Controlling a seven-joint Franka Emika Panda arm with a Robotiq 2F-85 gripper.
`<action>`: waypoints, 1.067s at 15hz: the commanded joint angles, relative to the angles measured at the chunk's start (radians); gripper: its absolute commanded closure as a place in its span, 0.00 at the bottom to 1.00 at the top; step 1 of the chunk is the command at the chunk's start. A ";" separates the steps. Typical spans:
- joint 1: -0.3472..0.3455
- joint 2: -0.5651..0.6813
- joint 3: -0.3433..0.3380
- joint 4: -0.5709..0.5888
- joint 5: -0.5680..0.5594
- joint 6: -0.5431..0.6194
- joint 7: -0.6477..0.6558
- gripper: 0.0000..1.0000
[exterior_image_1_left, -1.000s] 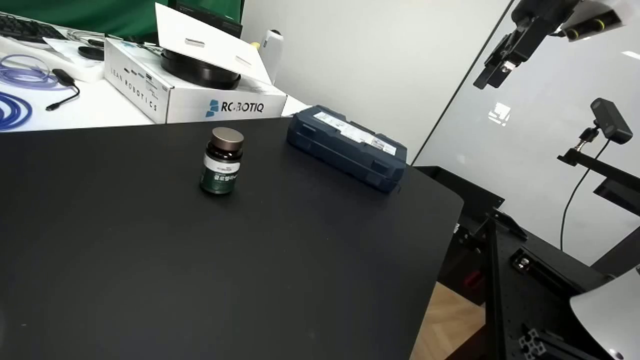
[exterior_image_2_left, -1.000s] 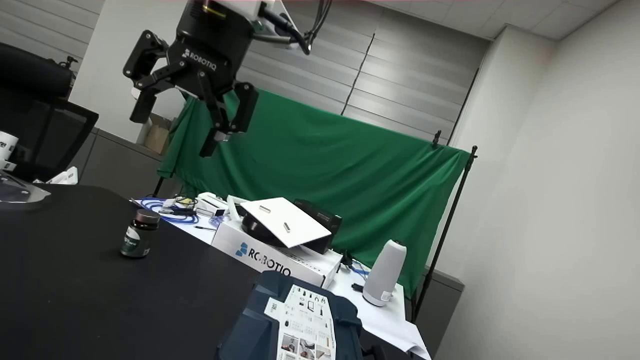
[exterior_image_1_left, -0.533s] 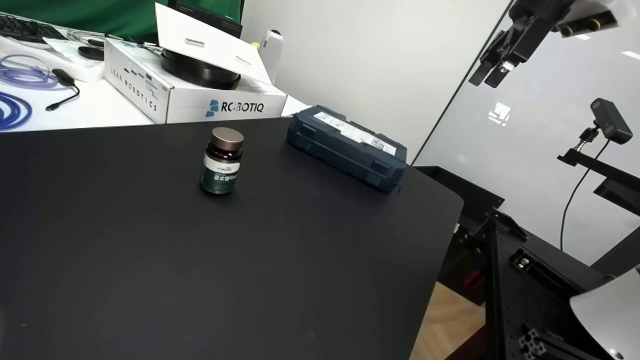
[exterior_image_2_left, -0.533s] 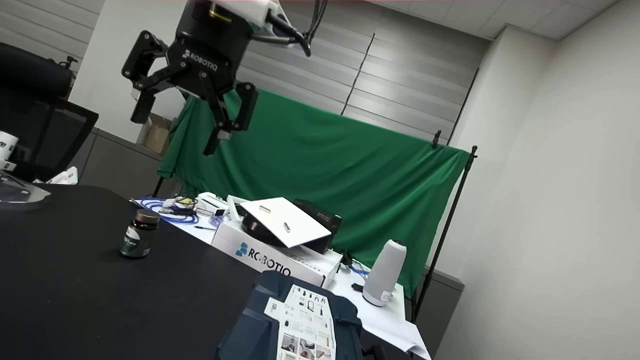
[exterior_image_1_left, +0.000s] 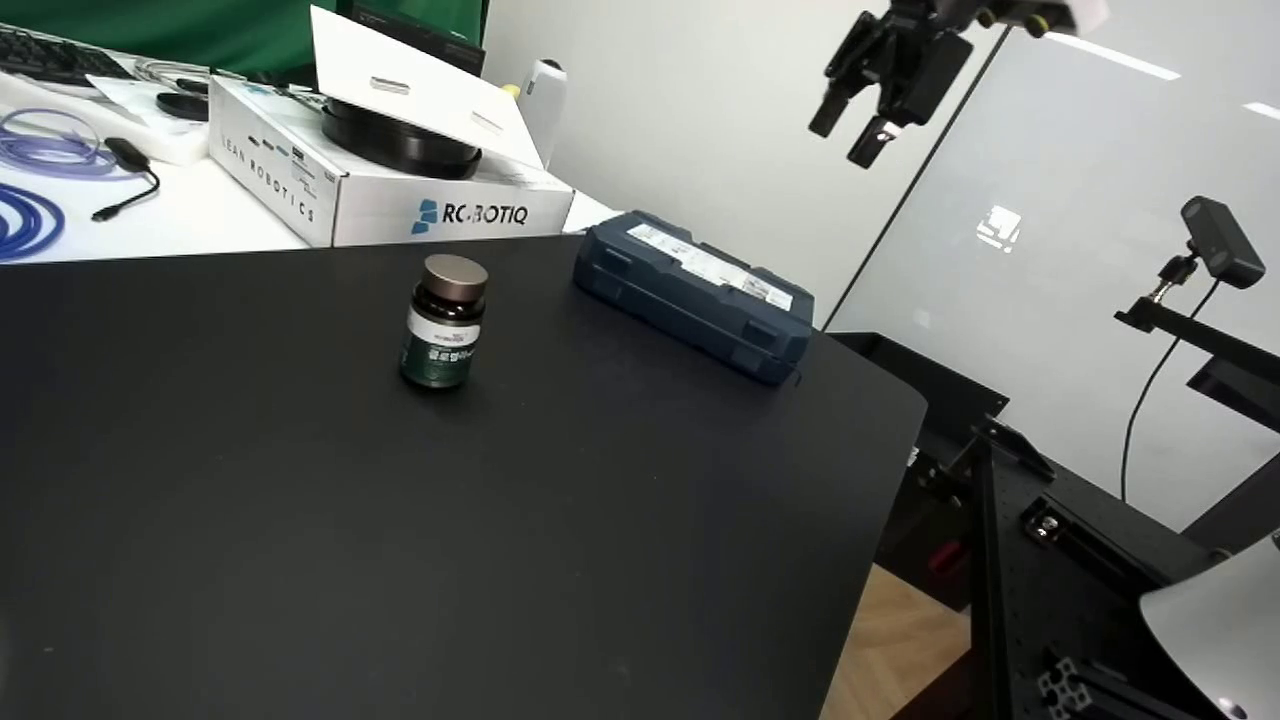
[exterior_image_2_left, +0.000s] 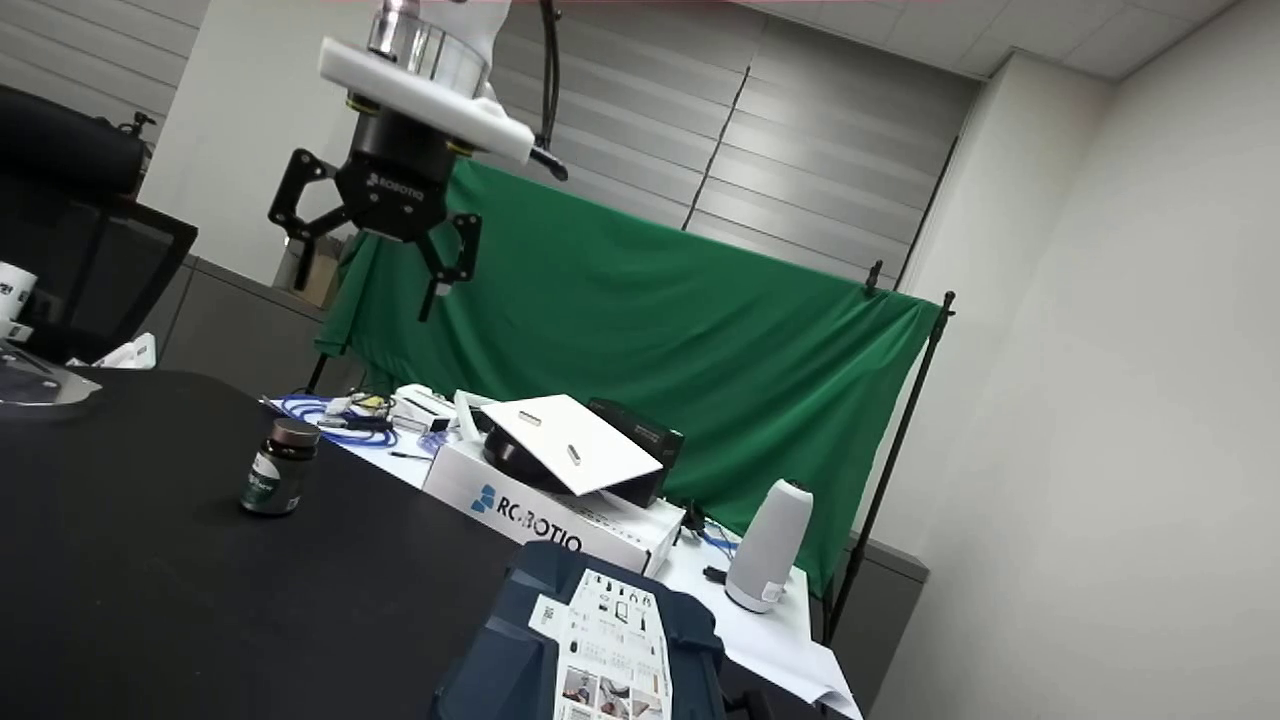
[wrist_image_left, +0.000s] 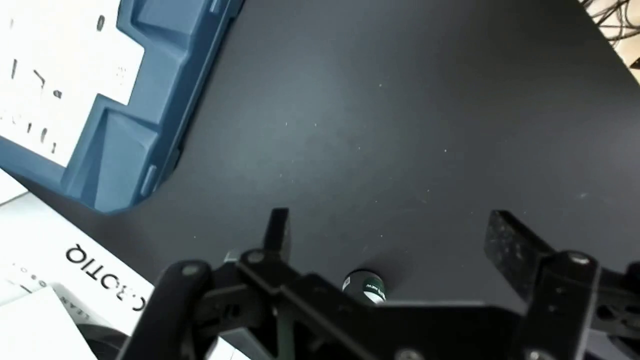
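Bottle (exterior_image_1_left: 442, 335) stands upright, capped, on the black table (exterior_image_1_left: 450, 560) in an exterior view; the case (exterior_image_1_left: 695, 295) lies near the table's edge, and the gripper (exterior_image_1_left: 843, 143) hangs high — well apart from both. In an exterior view the fingers (exterior_image_2_left: 305, 265) are spread wide, with a green drape (exterior_image_2_left: 640, 320) behind; a white box (exterior_image_2_left: 540, 515) sits beyond the case. Wrist view: fingers wide apart, bottle in the lower middle, partly hidden by the gripper — case at upper left, box at lower left.

A black table (exterior_image_1_left: 480, 540) bears an upright capped bottle (exterior_image_1_left: 443, 325) and a dark-blue case (exterior_image_1_left: 690, 298).
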 joint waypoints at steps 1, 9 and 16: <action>0.007 0.249 0.079 0.225 -0.001 0.002 -0.034 0.00; 0.007 0.631 0.221 0.687 -0.031 -0.091 0.106 0.00; -0.002 0.670 0.255 0.756 -0.049 -0.147 0.154 0.00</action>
